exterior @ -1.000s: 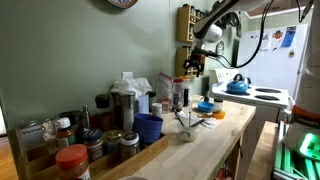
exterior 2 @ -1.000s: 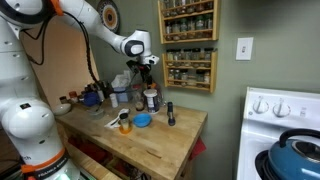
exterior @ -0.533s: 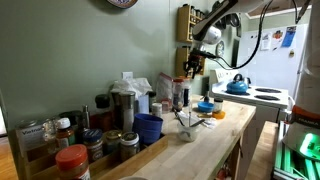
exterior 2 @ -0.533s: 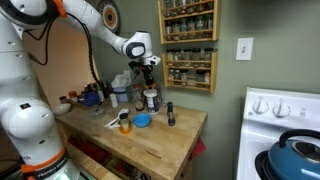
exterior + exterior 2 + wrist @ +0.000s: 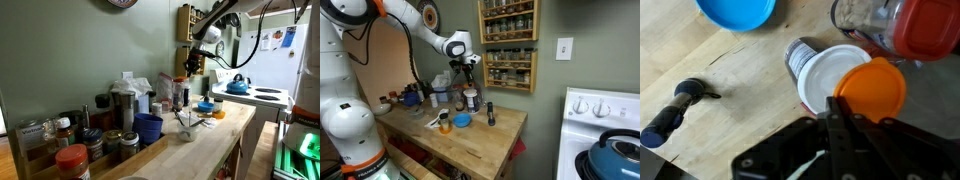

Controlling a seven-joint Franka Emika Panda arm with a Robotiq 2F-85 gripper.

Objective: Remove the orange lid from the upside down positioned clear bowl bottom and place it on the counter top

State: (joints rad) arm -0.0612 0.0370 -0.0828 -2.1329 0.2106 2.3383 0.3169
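Gripper closed over last second: end effector (image 5: 468, 68) just above upturned clear bowl, fingers apparently pressed together on orange lid's edge. Off-centre over bowl bottom, orange lid (image 5: 872, 88) is held, not yet on bench (image 5: 740, 110). Removal judged under way.

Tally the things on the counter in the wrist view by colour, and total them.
Orange: 1, the orange lid
Blue: 1, the blue bowl
Red: 1, the jar cap
White: 1, the upturned bowl
Black: 1, the slim dark object
Total: 5
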